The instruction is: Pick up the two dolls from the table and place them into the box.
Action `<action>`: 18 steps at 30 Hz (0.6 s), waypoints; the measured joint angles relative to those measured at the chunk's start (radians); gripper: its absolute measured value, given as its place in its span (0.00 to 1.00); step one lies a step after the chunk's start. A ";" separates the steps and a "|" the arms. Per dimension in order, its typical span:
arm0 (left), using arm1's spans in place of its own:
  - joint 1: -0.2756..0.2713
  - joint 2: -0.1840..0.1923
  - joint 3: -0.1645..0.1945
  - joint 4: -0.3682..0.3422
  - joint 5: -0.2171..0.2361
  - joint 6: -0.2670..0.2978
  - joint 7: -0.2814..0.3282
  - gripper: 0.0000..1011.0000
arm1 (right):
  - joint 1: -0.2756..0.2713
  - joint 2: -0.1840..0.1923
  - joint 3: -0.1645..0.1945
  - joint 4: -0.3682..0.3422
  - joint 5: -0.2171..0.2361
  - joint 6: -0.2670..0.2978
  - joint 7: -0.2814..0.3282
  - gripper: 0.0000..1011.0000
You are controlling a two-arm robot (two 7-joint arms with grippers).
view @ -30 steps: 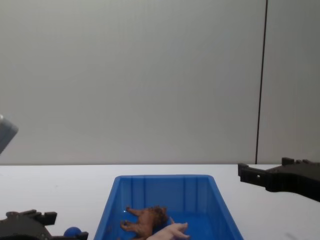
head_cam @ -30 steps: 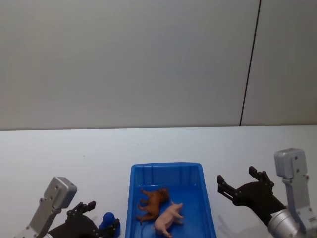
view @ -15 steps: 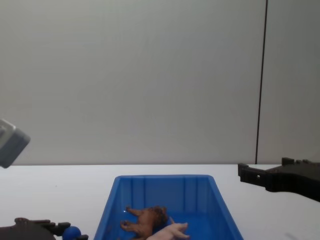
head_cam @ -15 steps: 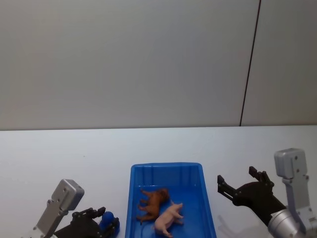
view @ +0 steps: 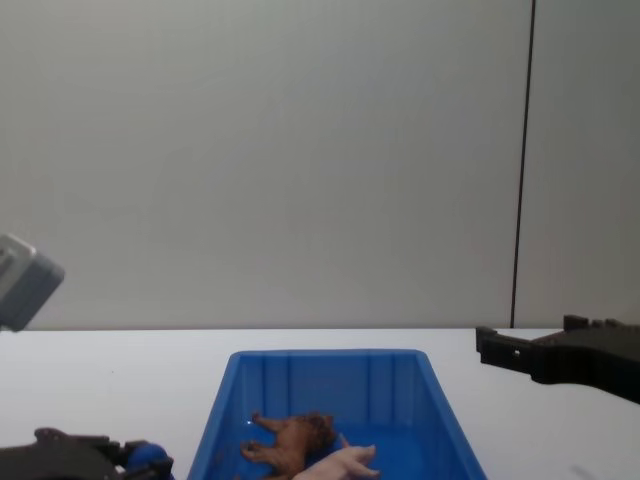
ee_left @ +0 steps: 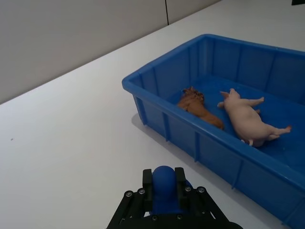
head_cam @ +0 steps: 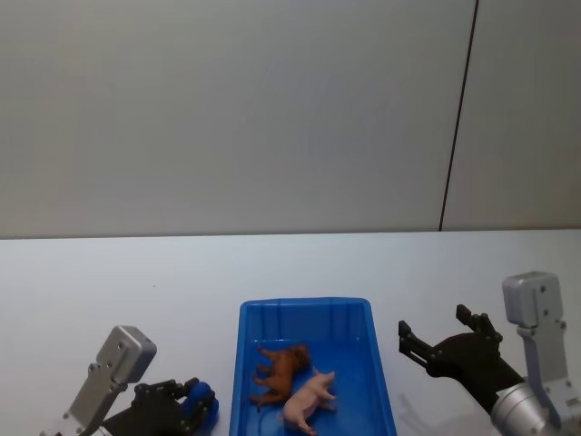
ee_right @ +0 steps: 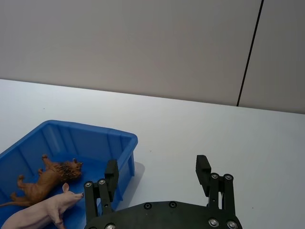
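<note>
**A:** How much of the job is left, would you say?

**B:** As I judge it, one doll still has to go into the box. Two animals lie inside the blue box (head_cam: pixel 305 313), but the blue doll is still outside it. The reddish-brown shaggy animal (head_cam: pixel 280 367) is on its side on the box floor, and the pale pink pig (head_cam: pixel 307 397) lies just beside it, nearer the robot; they look to be touching or very nearly so.

**A:** And the box itself?

**B:** It sits on the white tabletop (head_cam: pixel 109 272), toward the near edge and about midway between the two arms. The blue doll remains outside it, at the left hand.

**A:** Then what is the left hand doing?

**B:** The left hand (ee_left: pixel 165 191) is low by the near left corner of the tabletop, just beside the box's left wall, and it is clenched around a small blue doll with a round head. In the left wrist view the doll sits squeezed between the black fingers (ee_left: pixel 180 180). That doll is meant for the box, so I would count this as part of the task.

**A:** The right hand?

**B:** The right hand (ee_right: pixel 158 179) hovers over bare tabletop to the right of the box, well apart from the dolls, its fingers spread wide and grasping nothing.

**A:** So what would you call the remaining work?

**B:** By my reckoning, only the doll in the left hand wants lifting and placing into the box, and both arms drawing back from the box.
</note>
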 joint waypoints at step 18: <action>0.008 0.036 -0.033 -0.170 0.026 -0.015 0.062 0.18 | 0.000 0.000 0.000 0.000 0.000 0.000 0.000 0.99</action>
